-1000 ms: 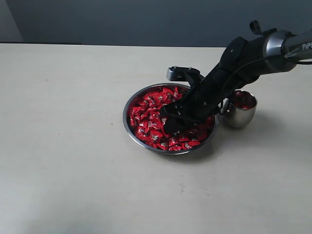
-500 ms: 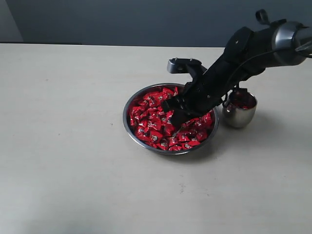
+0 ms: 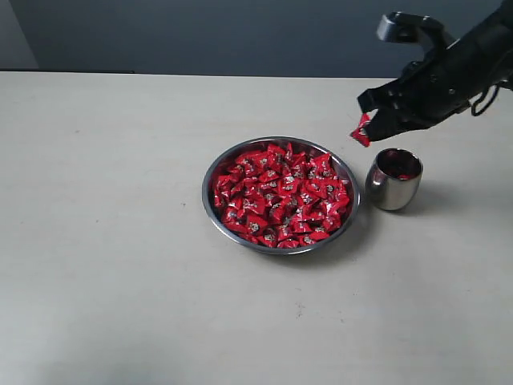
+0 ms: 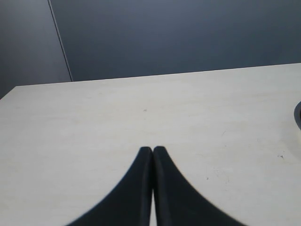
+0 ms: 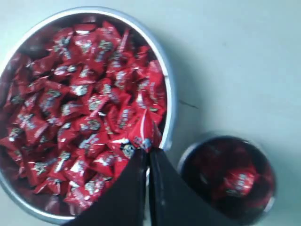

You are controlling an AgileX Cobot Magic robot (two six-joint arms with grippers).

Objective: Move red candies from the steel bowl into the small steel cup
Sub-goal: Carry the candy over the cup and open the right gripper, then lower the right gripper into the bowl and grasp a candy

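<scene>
The steel bowl (image 3: 213, 178) (image 5: 168, 84) sits mid-table, heaped with red candies (image 3: 276, 192) (image 5: 80, 108). The small steel cup (image 3: 393, 188) (image 5: 269, 207) stands just right of it with a red candy (image 5: 237, 181) inside. My right gripper (image 3: 365, 128) (image 5: 148, 151) hangs in the air above the gap between bowl and cup, shut on one red candy (image 3: 361, 130) (image 5: 146, 129) that sticks out of its tips. My left gripper (image 4: 152, 149) is shut with nothing in it, over bare table; it does not show in the exterior view.
The table (image 3: 112, 241) is pale beige with a dark wall behind it. The right arm (image 3: 457, 64) comes in from the upper right, above the cup. A sliver of the bowl's rim (image 4: 298, 113) shows at the edge of the left wrist view.
My right gripper has risen out of the bowl and swung to the right toward the cup, carrying one red candy it took from the heap.
</scene>
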